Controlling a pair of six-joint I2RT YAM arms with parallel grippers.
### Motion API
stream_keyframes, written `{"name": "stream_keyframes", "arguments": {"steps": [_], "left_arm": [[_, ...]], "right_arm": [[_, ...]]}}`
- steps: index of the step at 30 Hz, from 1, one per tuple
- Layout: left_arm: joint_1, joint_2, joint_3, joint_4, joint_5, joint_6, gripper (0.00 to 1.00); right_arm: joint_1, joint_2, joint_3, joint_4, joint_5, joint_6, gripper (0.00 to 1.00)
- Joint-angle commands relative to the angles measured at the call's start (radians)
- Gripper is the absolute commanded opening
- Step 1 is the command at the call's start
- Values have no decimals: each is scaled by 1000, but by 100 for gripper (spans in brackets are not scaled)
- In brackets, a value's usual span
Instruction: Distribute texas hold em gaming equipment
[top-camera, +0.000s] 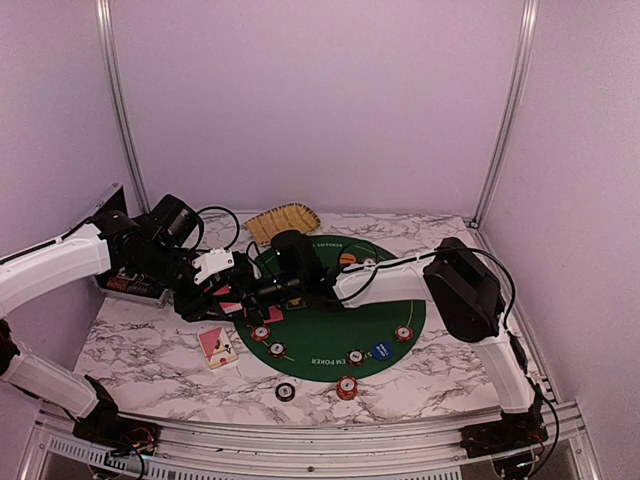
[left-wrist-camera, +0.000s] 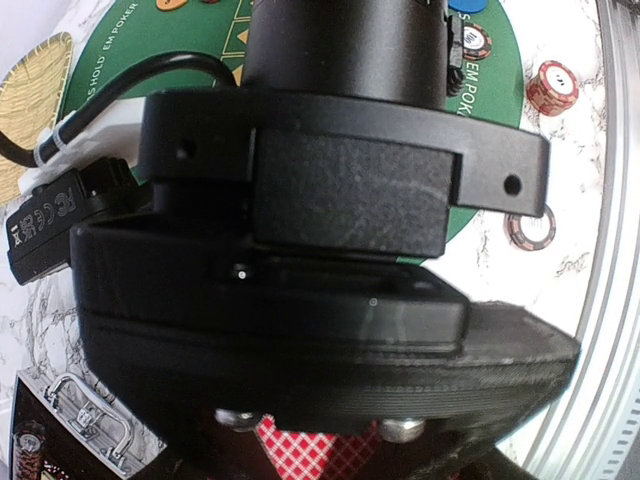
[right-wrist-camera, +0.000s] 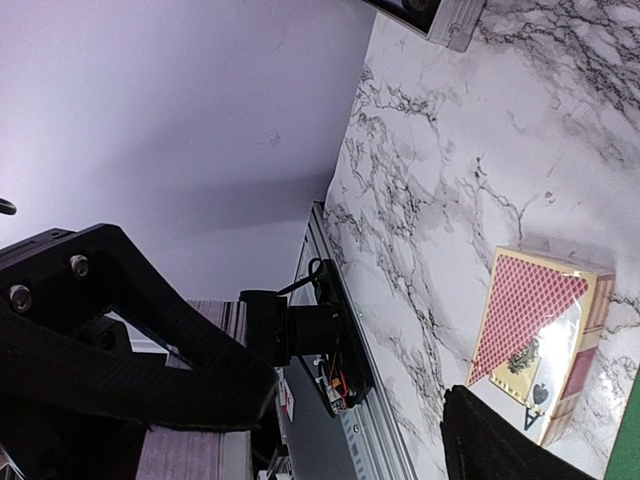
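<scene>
My left gripper (top-camera: 232, 293) is shut on red-backed playing cards (left-wrist-camera: 300, 446) at the left edge of the green poker mat (top-camera: 385, 300). In the left wrist view only a checkered strip of the cards shows, under the right gripper's black body. My right gripper (top-camera: 263, 291) reaches across the mat and sits right against the left one. Its fingers (right-wrist-camera: 120, 345) stand wide apart with nothing between them. A card box (right-wrist-camera: 540, 340) lies on the marble beyond it. Striped chips (top-camera: 261, 332) and a blue button (top-camera: 380, 350) rest on the mat, with an orange button (top-camera: 347, 259) at its back.
Two chips (top-camera: 346, 387) lie on the marble in front of the mat. A yellow woven basket (top-camera: 283, 222) sits behind the mat. A black case (top-camera: 125, 282) stands at the left under the left arm. The table's metal rail (top-camera: 300, 435) runs along the front.
</scene>
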Motion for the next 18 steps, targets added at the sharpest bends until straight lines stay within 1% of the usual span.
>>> {"name": "stream_keyframes", "arguments": {"steps": [1, 5, 11, 18], "left_arm": [[7, -12, 33, -17, 29, 11, 0], [6, -21, 33, -17, 27, 17, 0], [6, -23, 32, -21, 26, 18, 0], [6, -24, 29, -24, 24, 18, 0]], "right_arm": [[-11, -10, 3, -48, -2, -38, 86], [-23, -34, -19, -82, 9, -66, 85], [-37, -63, -55, -83, 7, -75, 75], [-45, -97, -90, -79, 9, -85, 70]]}}
